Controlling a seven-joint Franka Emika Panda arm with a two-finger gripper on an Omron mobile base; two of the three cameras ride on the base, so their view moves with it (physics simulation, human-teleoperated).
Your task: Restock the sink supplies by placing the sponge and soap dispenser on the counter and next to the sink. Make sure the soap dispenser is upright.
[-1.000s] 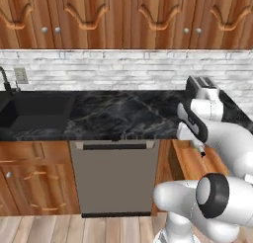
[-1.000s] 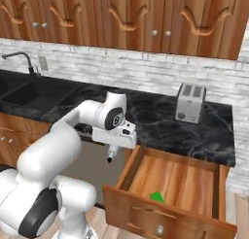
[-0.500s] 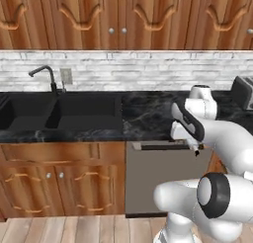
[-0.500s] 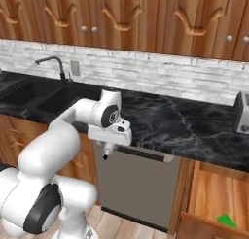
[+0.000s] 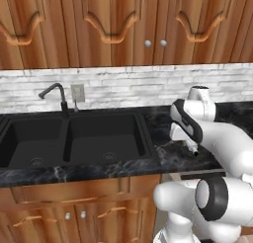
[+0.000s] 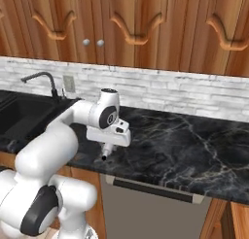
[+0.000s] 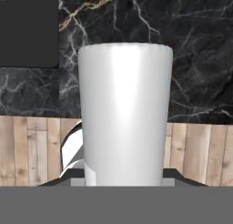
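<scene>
My gripper (image 6: 110, 144) is shut on the soap dispenser (image 7: 125, 114), a whitish-grey cylinder that hides the fingertips in the hand view. From the base cameras the soap dispenser (image 6: 105, 152) hangs below the hand, its dark tip pointing down, over the front edge of the black marble counter (image 6: 185, 145). The gripper (image 5: 189, 142) hovers just right of the black double sink (image 5: 151, 138), whose curved faucet (image 5: 55, 92) stands at the back. The sponge is out of view.
A wall outlet (image 5: 77, 93) sits beside the faucet. Wooden upper cabinets (image 6: 146, 29) hang above the pale brick backsplash. A grey dishwasher front (image 6: 155, 209) is under the counter right of the arm. Bare counter stretches to the right.
The base has driven left, so the toaster and all but a corner of the open drawer have left the views and the sink has come in. The gripper stays shut on the soap dispenser.
</scene>
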